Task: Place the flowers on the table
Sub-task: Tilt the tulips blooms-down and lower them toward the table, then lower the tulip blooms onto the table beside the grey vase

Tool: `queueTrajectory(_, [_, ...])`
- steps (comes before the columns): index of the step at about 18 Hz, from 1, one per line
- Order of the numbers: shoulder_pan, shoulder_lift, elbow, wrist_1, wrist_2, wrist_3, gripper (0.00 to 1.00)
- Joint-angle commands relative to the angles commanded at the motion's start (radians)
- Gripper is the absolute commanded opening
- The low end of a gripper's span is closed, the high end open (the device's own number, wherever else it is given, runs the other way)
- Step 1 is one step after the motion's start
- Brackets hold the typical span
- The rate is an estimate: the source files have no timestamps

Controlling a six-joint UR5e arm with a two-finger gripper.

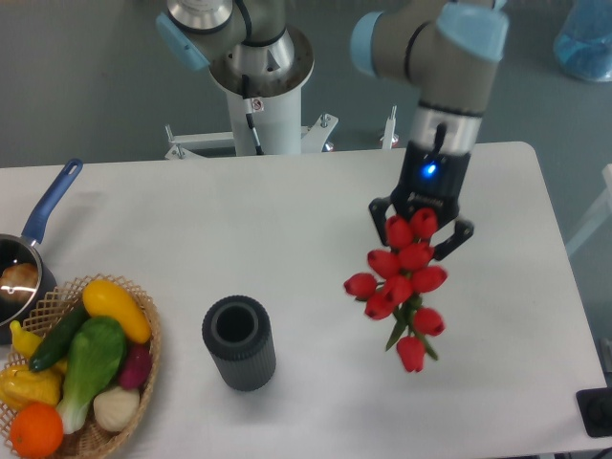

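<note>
No legible text, numbers or brand marks anywhere in view. Small red-and-white sticker on the white robot pedestal (256,100) beyond the worktop's far edge, too small to read. Blue indicator light on the end effector (422,216); no characters.

flowers (403,287): bunch of red tulips, green stems and leaves showing among the lower blooms
flowers, pose: blooms clustered and facing the camera, the bunch trailing down toward the near edge
flowers, place: over the right half of the desk, top of the bunch between the end effector (422,228) fingers
desk (287,239): large, white, smooth, rounded corners
</note>
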Motion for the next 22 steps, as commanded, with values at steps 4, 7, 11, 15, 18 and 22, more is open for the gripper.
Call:
queueTrajectory(4, [-0.034, -0.067, -0.002, -0.002, 0.0, -0.002, 0.23])
queueTrajectory(7, [-0.035, -0.091, -0.002, -0.002, -0.002, -0.002, 0.22])
queueTrajectory(11, [-0.037, -0.146, 0.012, 0.0, 0.002, 0.0, 0.23])
queueTrajectory(15, [-0.054, -0.173, 0.015, 0.002, 0.003, 0.011, 0.23])
queueTrajectory(18, [-0.054, -0.209, 0.015, 0.005, 0.018, 0.046, 0.23])
queueTrajectory(22, [-0.048, -0.241, 0.026, 0.005, 0.083, 0.1, 0.23])
